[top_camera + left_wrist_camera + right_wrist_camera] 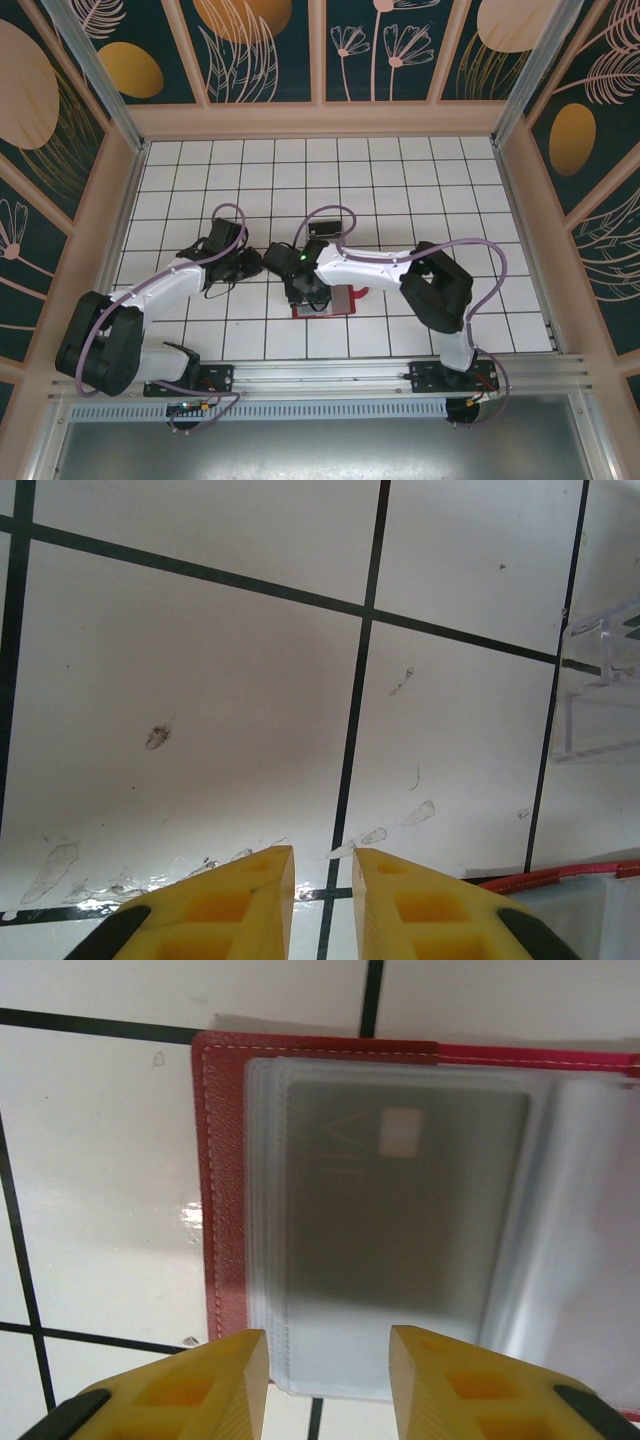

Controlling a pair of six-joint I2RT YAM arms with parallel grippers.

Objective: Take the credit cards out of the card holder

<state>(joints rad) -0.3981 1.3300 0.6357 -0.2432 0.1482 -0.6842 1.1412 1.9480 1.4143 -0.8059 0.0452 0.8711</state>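
The card holder (222, 1190) is a red wallet lying open on the white tiles, its clear plastic sleeves (300, 1350) facing up. A dark grey credit card (400, 1220) with a pale chip sits inside the top sleeve. My right gripper (328, 1338) hovers over the near edge of the sleeves, open, with nothing between its yellow fingers. From above, the right gripper (308, 288) covers the left part of the card holder (343, 300). My left gripper (248, 265) rests to the left of it, and in its wrist view the left gripper (322, 855) is partly open over bare tile.
A transparent plastic box (600, 685) stands at the right edge of the left wrist view, with a red strip (560, 878) below it. The white tiled table (400, 180) is walled by a wooden frame (320, 120) on three sides.
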